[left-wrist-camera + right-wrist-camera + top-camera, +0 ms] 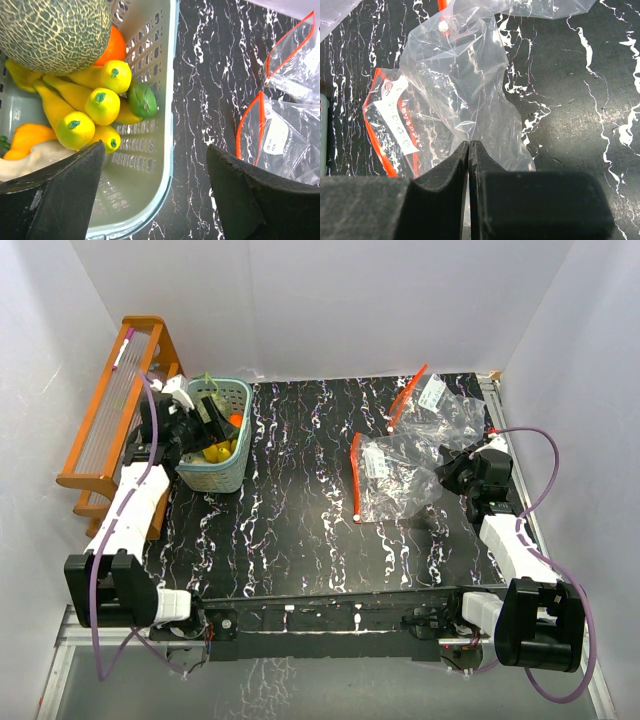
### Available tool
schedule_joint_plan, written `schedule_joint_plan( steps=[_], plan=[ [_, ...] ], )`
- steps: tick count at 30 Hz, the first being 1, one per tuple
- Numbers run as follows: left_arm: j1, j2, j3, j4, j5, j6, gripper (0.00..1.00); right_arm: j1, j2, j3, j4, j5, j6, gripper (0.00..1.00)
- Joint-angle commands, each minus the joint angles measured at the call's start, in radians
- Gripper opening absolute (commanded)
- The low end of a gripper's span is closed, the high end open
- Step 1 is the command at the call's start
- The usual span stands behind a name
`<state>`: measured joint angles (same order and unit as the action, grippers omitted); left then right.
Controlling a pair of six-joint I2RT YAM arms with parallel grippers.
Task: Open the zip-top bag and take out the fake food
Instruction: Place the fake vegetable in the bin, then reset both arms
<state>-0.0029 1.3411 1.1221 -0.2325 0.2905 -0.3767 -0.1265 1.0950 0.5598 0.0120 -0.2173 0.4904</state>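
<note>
**Toy produce sits in the basket; left hand open above it, right hand pinching an emptied bag**

The left gripper hangs over the teal slatted plastic basket at the table's far left. Its two black fingers stand wide apart with nothing between them.

The glossy plastic fake food lies inside the basket:
- a netted green-tan melon on top
- a round orange beside it
- several yellow squashes with green tips
- a small green piece against the wall
- a yellow-orange pepper low on the left

At the right of the black white-veined table, the right gripper has its fingers pressed together on a fold of the clear zip-top bag. The bag's orange-red zip strip gapes towards the middle of the table. The bag looks crumpled, and no food shows in it. A second clear bag lies just beyond it, also apparently empty.

By my reading, the step in hand is the drop-off: a piece delivered to the basket and the fingers parted over it. The removal looks nearly or fully done.

The next move probably calls for the left arm to lift straight up, clear of the basket rim and the melon. The right hand would then either let go of the film or hold it steady while the bag is checked for any hidden leftover piece.
</note>
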Motion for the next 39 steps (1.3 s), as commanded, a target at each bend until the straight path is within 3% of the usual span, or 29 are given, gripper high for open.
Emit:
schedule_joint_plan(
  steps=[1,5,12,14,18,19,31,39],
  plan=[
    [0.004,-0.091,0.038,-0.027,-0.031,0.013,0.77,-0.006,-0.017,0.002,0.066,-0.002,-0.011,0.08],
    [-0.014,-0.147,0.008,0.004,-0.074,-0.007,0.74,-0.030,-0.023,0.058,0.028,0.045,-0.010,0.08],
    [-0.118,-0.179,-0.018,0.025,-0.146,0.010,0.80,-0.139,-0.010,0.168,0.007,0.023,0.023,0.09],
    [-0.169,-0.171,-0.023,0.015,-0.199,0.022,0.82,-0.149,-0.016,0.194,-0.013,0.054,0.001,0.24],
    [-0.254,-0.181,-0.081,0.065,-0.269,0.022,0.95,-0.150,-0.064,0.191,-0.065,0.162,-0.041,0.95],
    [-0.266,-0.182,-0.093,0.072,-0.278,0.019,0.97,-0.150,-0.089,0.179,-0.063,0.182,-0.053,0.98],
    [-0.292,-0.232,-0.166,0.019,-0.316,0.058,0.97,-0.144,-0.237,0.040,0.092,-0.049,-0.080,0.98],
    [-0.290,-0.267,-0.198,0.009,-0.315,0.073,0.97,-0.144,-0.222,0.023,0.120,-0.133,-0.087,0.98]
  ],
)
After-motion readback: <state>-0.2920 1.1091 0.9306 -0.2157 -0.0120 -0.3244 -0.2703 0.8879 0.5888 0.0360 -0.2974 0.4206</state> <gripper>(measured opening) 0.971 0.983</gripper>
